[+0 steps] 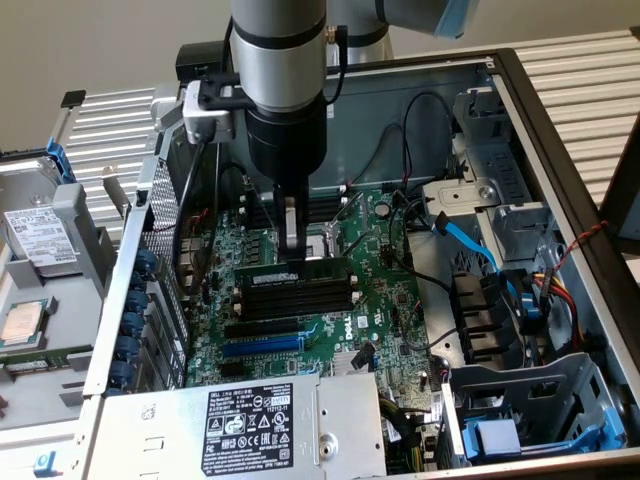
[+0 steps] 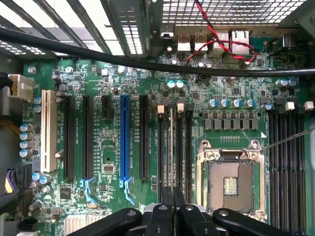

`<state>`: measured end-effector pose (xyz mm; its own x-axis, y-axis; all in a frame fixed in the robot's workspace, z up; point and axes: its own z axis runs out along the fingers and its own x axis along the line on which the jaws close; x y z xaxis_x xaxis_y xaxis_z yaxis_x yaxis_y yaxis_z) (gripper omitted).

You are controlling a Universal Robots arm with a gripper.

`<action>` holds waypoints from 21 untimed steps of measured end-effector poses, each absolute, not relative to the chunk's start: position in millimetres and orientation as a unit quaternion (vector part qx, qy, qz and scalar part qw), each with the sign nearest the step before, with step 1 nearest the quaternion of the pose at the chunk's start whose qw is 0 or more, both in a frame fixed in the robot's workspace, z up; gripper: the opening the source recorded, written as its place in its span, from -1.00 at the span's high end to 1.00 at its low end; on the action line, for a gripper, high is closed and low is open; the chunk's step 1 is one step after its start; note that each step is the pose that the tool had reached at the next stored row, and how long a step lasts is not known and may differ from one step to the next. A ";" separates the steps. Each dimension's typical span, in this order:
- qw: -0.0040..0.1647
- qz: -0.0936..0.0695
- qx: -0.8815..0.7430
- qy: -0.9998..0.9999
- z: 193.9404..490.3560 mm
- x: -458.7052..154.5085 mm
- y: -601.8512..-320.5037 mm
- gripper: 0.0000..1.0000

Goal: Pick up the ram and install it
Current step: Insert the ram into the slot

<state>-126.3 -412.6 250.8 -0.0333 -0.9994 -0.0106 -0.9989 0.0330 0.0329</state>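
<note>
**A:** Setting, quick?

**B:** Pale slatted metal bench (image 1: pixel 580 60). An open grey steel PC case (image 1: pixel 520 120) lies flat on it, with the large green motherboard (image 1: pixel 395 285) facing up inside.

**A:** Where's the thing we care abt?

**B:** The long, narrow green circuit-board stick w/ black chips, i.e. the ram (image 1: pixel 315 267), stands on edge over the bank of long black memory slots (image 1: pixel 300 297), at the side nearest the square metal CPU socket (image 2: pixel 230 182). In the wrist view it's a thin pale line (image 2: pixel 171 147) running along one slot, between the small white end clips (image 2: pixel 161 109).

**A:** Tool?

**B:** The black two-finger gripper (image 1: pixel 290 240) points straight down and is clenched on the ram's top edge. In the wrist view the stick disappears between the fingertips (image 2: pixel 166 206), which are nearly together.

**A:** Progress?

**B:** Pickup is done, I'd say, and the ram is lined up w/ its slot. I can't tell if it's still above the slot, partly in or fully seated, or if the clips have latched. What's left, prob: make sure it's pressed home, then release.
</note>
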 end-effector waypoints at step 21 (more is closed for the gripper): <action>0.009 -0.014 0.694 -0.720 246.4 -121.8 -418.0 0.76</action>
